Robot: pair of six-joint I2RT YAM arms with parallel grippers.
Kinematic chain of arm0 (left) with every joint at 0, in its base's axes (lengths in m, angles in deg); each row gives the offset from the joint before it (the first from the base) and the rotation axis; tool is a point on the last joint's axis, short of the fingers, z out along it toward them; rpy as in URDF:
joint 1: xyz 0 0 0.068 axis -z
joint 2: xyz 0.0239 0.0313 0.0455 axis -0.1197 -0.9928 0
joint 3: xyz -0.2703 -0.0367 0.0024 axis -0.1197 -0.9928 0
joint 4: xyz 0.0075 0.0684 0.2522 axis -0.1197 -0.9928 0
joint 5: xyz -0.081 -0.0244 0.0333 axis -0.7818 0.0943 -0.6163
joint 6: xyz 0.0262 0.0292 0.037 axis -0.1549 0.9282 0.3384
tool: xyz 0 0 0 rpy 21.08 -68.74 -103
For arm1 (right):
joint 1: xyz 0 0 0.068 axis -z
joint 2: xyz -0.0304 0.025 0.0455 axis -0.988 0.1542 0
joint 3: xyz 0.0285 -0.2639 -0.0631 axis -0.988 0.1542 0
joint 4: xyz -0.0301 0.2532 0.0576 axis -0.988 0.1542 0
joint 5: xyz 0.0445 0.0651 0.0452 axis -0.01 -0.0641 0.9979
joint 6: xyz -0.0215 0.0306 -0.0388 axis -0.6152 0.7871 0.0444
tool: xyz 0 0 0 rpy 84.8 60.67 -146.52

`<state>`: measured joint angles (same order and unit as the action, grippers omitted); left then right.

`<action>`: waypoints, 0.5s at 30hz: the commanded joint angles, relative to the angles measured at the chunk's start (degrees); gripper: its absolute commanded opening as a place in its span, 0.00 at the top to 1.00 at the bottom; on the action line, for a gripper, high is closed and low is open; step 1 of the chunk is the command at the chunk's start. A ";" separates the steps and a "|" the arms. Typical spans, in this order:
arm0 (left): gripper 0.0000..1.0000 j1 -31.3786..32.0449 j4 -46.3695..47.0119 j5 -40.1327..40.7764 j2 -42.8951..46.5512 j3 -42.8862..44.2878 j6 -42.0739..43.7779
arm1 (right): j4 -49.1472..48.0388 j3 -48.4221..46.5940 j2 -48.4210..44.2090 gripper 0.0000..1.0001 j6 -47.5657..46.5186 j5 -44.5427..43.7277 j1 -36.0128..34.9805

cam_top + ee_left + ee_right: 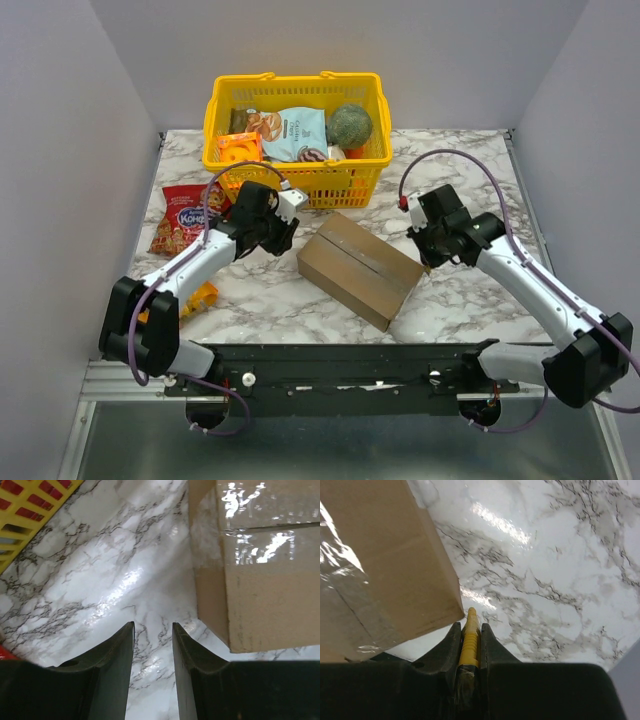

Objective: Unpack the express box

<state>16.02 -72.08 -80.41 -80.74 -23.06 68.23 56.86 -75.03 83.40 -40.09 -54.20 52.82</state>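
The express box is a brown carton lying closed on the marble table, with clear tape along its top seam. My left gripper hovers just off its left end. In the left wrist view its jaws stand apart with only marble between them, and the box is to their right. My right gripper sits at the box's right corner. In the right wrist view it is shut on a slim yellow ribbed tool. The tool's tip pokes out beside the box's corner.
A yellow shopping basket with several groceries stands behind the box, and its corner shows in the left wrist view. A red snack bag lies at the left. A small yellow object lies beside the left arm.
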 commanded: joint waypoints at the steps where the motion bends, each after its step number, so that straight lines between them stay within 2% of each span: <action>1: 0.56 0.13 -2.24 -9.71 5.33 -3.41 4.19 | -0.90 -5.53 3.45 1.00 3.65 7.11 0.01; 3: 0.55 0.22 -3.91 -11.90 7.26 -4.56 7.26 | -1.51 -6.94 4.94 1.00 4.71 9.57 0.01; 9: 0.55 0.13 -11.29 -14.38 12.09 -6.75 14.56 | -2.39 -12.74 11.36 1.00 6.12 9.49 -0.07; 12: 0.56 -0.74 -12.97 -11.23 14.12 -7.19 14.66 | -2.57 -15.29 12.86 1.00 7.87 2.83 -0.16; 15: 0.56 -1.27 -8.86 -3.50 13.96 -7.29 10.11 | -1.69 -13.90 11.11 1.00 7.70 -2.46 -0.07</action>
<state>15.74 -81.91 -90.55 -67.98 -30.17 79.88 55.03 -88.16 96.17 -34.05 -49.28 52.82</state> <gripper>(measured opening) 0.446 0.203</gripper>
